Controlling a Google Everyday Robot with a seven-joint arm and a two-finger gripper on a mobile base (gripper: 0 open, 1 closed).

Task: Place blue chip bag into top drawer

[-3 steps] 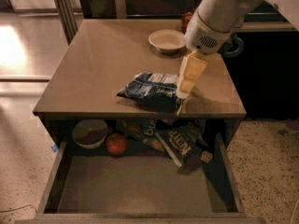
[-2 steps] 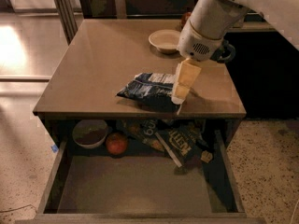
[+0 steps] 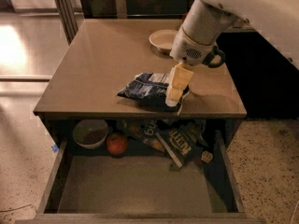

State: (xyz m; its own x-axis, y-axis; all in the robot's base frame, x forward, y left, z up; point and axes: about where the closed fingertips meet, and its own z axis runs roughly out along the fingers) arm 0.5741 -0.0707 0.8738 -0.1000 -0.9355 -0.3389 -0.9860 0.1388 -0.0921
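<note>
The blue chip bag (image 3: 145, 90) is a crumpled navy foil bag with white striped patches. It lies on the table top near the front edge, right of centre. My gripper (image 3: 173, 98) hangs from the white arm and points down at the bag's right end, touching or just over it. The top drawer (image 3: 135, 185) is pulled out below the table, with a flat grey floor and low side walls. Its front part is bare.
A pale bowl (image 3: 164, 39) stands at the back right of the table (image 3: 93, 64). At the drawer's back lie a dark bowl (image 3: 90, 133), an orange-red fruit (image 3: 117, 143) and dark greenish bags with pale lettering (image 3: 180, 141). Speckled floor surrounds the table.
The arm has moved a little left and toward the front, bringing my gripper from the bag's right edge onto its right end. The bag has not moved.
</note>
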